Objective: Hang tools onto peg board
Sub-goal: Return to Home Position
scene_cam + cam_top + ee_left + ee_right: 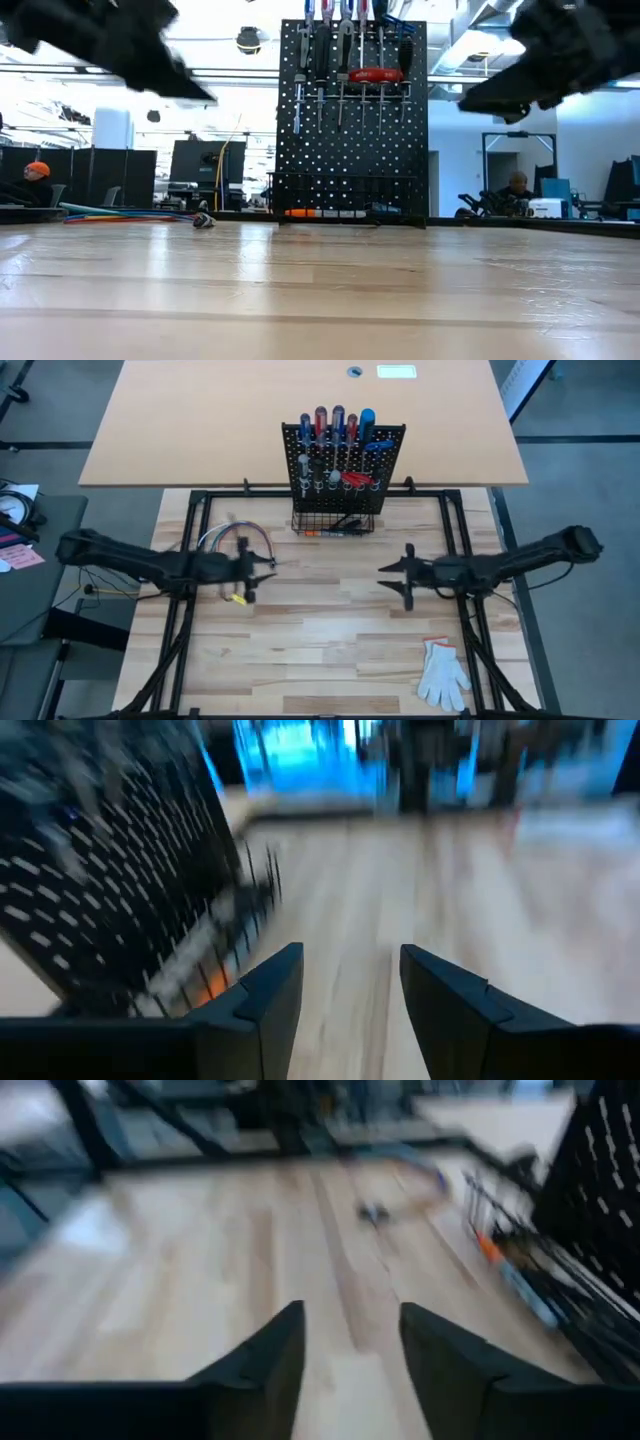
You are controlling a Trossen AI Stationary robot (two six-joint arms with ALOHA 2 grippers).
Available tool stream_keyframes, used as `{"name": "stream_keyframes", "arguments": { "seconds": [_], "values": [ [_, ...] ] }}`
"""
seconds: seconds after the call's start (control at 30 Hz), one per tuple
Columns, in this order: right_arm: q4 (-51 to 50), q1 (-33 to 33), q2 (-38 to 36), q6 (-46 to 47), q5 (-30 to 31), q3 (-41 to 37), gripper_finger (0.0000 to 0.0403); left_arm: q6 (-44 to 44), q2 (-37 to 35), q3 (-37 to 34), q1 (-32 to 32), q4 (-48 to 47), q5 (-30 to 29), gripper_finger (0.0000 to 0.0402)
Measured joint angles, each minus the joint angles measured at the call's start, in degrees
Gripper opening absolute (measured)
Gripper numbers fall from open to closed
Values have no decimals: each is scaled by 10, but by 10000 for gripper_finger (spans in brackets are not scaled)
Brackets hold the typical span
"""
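The black peg board [343, 460] stands upright at the table's far middle. Screwdrivers with red, blue and black handles [338, 428] hang in its rings, and more tools lie in the wire basket [333, 523] at its base. It also shows in the low view [350, 120]. My left gripper [262, 567] is open and empty, above the table left of centre. My right gripper [392, 582] is open and empty, right of centre. Both show open in their wrist views, the left [350, 982] and the right [352, 1338].
A loop of coloured wires [238, 540] lies on the table near my left gripper. A white glove [442, 674] lies at the near right. A tan tabletop [300, 410] stands behind the peg board. Bare wood lies between the two grippers.
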Motion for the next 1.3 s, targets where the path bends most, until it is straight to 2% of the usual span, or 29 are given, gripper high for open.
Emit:
{"name": "stream_keyframes", "arguments": {
  "seconds": [0.1, 0.23, 0.37, 0.5, 0.6, 0.83, 0.93, 1.2, 1.3],
  "values": [
    [85, 16, -22, -2, -7, -56, 98, -30, -130, -20, 0, -16, 3, 164],
    [152, 34, -49, -12, -24, -86, 50, -47, -279, -54, 0, -63, 25, 164],
    [152, 49, -88, -27, -45, -95, 16, -58, -398, -66, 0, -157, 26, 164],
    [100, 64, -149, -26, -52, -96, 5, -71, -397, -56, 1, -213, 30, 164],
    [56, 71, -200, -14, -70, -96, 10, -62, -380, -67, 1, -178, 36, 164],
    [-6, 83, -297, -13, -122, -98, 9, -16, -378, -168, 1, -24, 42, 164],
    [-42, 89, -321, 0, -121, -98, 8, -14, -378, -179, 1, -18, 42, 164],
    [-40, 88, -363, -17, -119, -96, 8, -17, -379, -183, 1, -22, 43, 164],
    [-109, 93, -410, -17, -119, -68, 8, -17, -379, -183, 1, -28, 43, 164]
  ]
}}
